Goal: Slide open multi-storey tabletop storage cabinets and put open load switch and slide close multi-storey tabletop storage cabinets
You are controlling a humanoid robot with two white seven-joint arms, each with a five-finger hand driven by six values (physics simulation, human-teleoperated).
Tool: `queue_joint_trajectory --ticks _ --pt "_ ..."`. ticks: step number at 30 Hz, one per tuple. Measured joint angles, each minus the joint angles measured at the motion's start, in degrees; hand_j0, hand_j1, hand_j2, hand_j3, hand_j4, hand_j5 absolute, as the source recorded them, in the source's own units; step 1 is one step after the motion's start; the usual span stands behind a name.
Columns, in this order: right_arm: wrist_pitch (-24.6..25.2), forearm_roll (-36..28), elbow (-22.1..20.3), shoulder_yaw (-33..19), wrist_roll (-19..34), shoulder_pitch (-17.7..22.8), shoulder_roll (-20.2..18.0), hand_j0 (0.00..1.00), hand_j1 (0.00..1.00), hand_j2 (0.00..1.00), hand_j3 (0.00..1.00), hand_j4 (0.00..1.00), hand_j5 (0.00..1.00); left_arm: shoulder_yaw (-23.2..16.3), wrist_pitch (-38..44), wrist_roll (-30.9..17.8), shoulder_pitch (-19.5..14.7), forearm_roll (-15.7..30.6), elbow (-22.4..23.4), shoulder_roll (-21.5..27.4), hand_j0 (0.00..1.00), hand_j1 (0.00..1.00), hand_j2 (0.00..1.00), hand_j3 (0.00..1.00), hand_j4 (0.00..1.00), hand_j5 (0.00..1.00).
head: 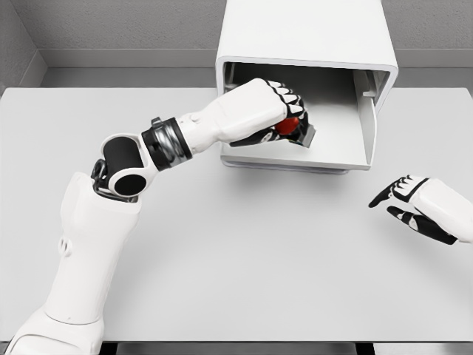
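Head view shows the left robot hand (275,111) reaching into the open front of the white storage cabinet (307,44), fingers curled around the load switch (293,126), which is a small thing with a red part and a dark grey body poking out below the knuckles. So the switch is already in the hand and already past the cabinet's front edge, sitting just above the pulled-out drawer tray (340,151). The bit that matters for the next move: the free tray floor lies straight below and a little to the right of the hand, so I'd guess it only needs a short drop before letting go. Can't tell the switch's long axis, the fingers hide most of it. The right robot hand (414,200) hovers over the table (244,274), well apart from the cabinet, fingers loosely spread, holding nothing.
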Motion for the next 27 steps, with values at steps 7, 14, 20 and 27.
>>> queue_joint_trajectory --ticks 7,14,20,27 --pt "0.0 0.2 -0.1 0.4 0.1 0.7 0.4 0.55 0.55 0.55 0.55 0.55 0.55 0.1 0.0 0.0 0.0 -0.1 0.4 0.0 0.57 0.57 0.57 0.57 0.57 0.57" --pt "0.0 0.8 -0.1 0.6 0.1 0.6 1.4 0.55 0.55 0.55 0.55 0.55 0.55 0.1 0.0 0.1 0.1 -0.2 0.4 0.0 0.59 0.59 0.59 0.59 0.59 0.59" --pt "0.0 1.1 -0.2 1.2 0.1 0.4 2.2 0.55 0.55 0.55 0.55 0.55 0.55 0.0 0.0 0.1 0.1 -0.6 0.4 0.0 0.62 0.62 0.62 0.62 0.62 0.62" --pt "0.0 1.1 -0.2 1.5 0.1 0.0 2.7 0.56 0.56 0.56 0.56 0.56 0.56 0.0 0.0 0.1 0.1 -1.0 0.4 0.0 0.69 0.69 0.69 0.69 0.69 0.69"
